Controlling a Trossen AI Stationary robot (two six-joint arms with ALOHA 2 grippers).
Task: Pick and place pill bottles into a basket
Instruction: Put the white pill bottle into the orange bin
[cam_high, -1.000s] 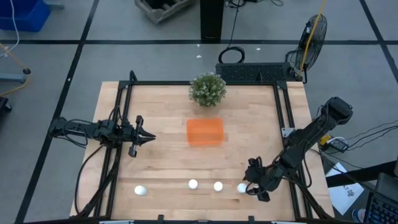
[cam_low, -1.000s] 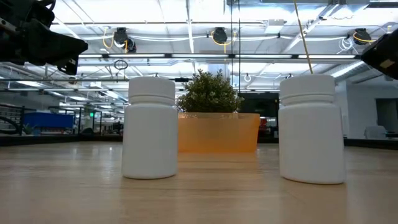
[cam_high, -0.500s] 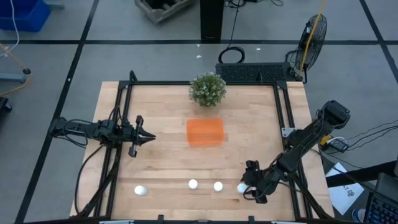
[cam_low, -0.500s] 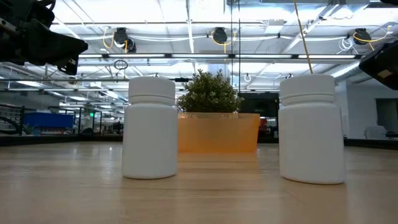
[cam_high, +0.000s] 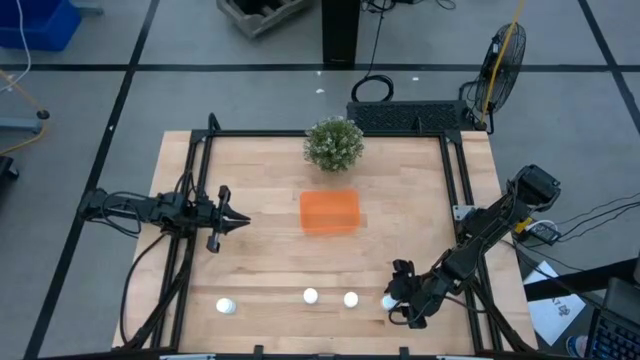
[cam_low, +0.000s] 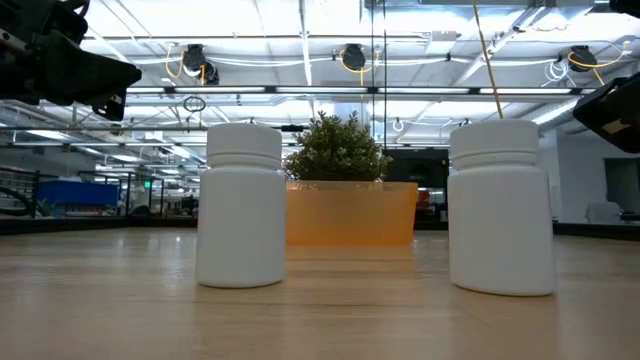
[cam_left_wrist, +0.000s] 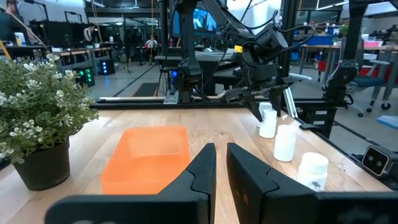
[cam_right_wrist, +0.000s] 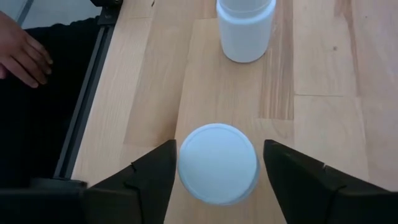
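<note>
High view, read from left to right: the left gripper (cam_high: 240, 221) waits over the left part of the table (cam_high: 260, 270), its fingers almost together and holding nothing, with the orange basket (cam_high: 329, 212) just ahead of its tips and the green plant (cam_high: 334, 143) beyond that, to one side. The basket looks empty, so I judge that no bottle is placed yet.

Four pill bottles stand in a row along the near edge of the table. The first bottle (cam_high: 226, 306) is well apart from both grippers, the second bottle (cam_high: 311, 296) and the third bottle (cam_high: 351, 299) stand closer to the right gripper, and the fourth bottle (cam_high: 388, 301) is directly under it. A fifth bottle I cannot find in this view.

Compared with one second ago, the right arm has folded lower and moved a little further along the row, so the right gripper (cam_high: 400, 302) now stands at the fourth bottle instead of just beside it. The left arm, the basket and the bottles did not move.

Right wrist view confirms it: the right gripper is about half open and the white cap of the fourth bottle sits between the two fingers (cam_right_wrist: 146, 177), with a small gap on each side. The third bottle stands ahead of it. A person's hand (cam_right_wrist: 23, 55) shows beyond the table edge.

My judgement is that the approach is finished, and closing on this bottle is the next need.
</note>
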